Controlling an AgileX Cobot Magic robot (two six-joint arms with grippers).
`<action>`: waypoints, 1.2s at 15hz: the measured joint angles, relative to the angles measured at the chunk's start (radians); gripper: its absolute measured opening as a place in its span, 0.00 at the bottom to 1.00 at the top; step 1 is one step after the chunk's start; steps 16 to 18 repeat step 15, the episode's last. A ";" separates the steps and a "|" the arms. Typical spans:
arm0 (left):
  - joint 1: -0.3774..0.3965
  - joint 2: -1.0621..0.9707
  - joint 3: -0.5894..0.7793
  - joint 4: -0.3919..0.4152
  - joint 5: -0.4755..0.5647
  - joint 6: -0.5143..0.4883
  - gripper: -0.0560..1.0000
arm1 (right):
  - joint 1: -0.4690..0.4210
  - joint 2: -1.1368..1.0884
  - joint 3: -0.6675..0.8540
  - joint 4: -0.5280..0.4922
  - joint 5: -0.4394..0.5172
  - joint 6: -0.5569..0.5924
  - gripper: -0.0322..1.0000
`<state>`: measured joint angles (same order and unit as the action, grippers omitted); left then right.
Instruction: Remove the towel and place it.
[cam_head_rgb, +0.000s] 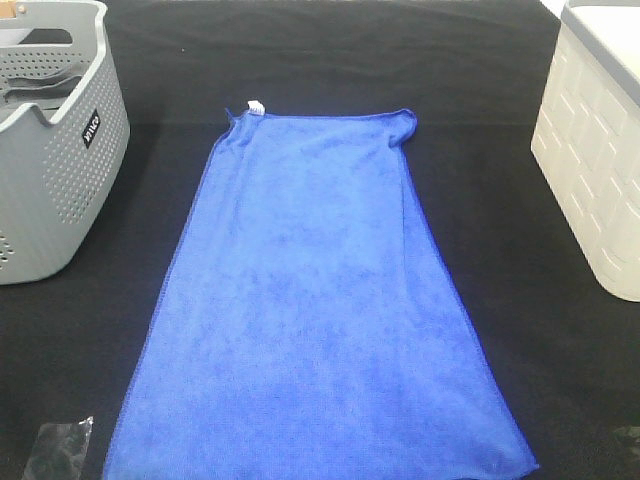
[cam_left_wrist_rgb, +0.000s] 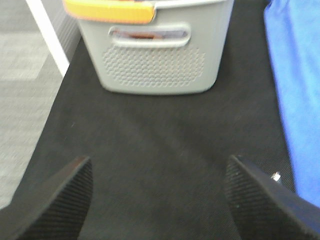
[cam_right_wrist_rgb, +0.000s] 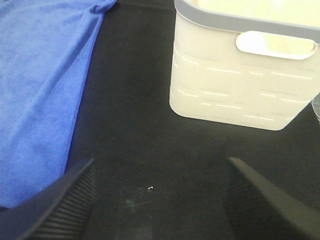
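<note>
The towel (cam_head_rgb: 315, 310) is a bright blue cloth spread flat along the middle of the black table, with a small white tag (cam_head_rgb: 254, 105) at its far left corner. Its edge also shows in the left wrist view (cam_left_wrist_rgb: 295, 90) and the right wrist view (cam_right_wrist_rgb: 42, 85). My left gripper (cam_left_wrist_rgb: 157, 200) is open over bare black table to the left of the towel, with nothing between its fingers (cam_left_wrist_rgb: 60, 200). My right gripper (cam_right_wrist_rgb: 160, 200) is open over bare table to the right of the towel, its near finger (cam_right_wrist_rgb: 60, 205) just beside the cloth's edge.
A grey perforated basket (cam_head_rgb: 55, 170) stands at the far left, seen close in the left wrist view (cam_left_wrist_rgb: 155, 65) with an orange handle. A cream bin with a grey rim (cam_head_rgb: 595, 150) stands at the far right (cam_right_wrist_rgb: 240, 80). The table's left edge meets grey floor (cam_left_wrist_rgb: 25, 100).
</note>
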<state>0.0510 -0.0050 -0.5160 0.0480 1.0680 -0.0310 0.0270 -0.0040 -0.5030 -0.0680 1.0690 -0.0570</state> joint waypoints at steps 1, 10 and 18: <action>0.000 0.000 0.006 -0.010 -0.007 0.000 0.72 | 0.000 0.000 0.000 0.000 -0.001 0.000 0.72; 0.000 0.000 0.006 -0.018 -0.021 -0.001 0.72 | 0.000 0.000 0.000 0.003 -0.006 0.000 0.72; -0.014 0.000 0.006 -0.019 -0.021 -0.003 0.72 | 0.000 0.000 0.000 0.003 -0.006 0.000 0.72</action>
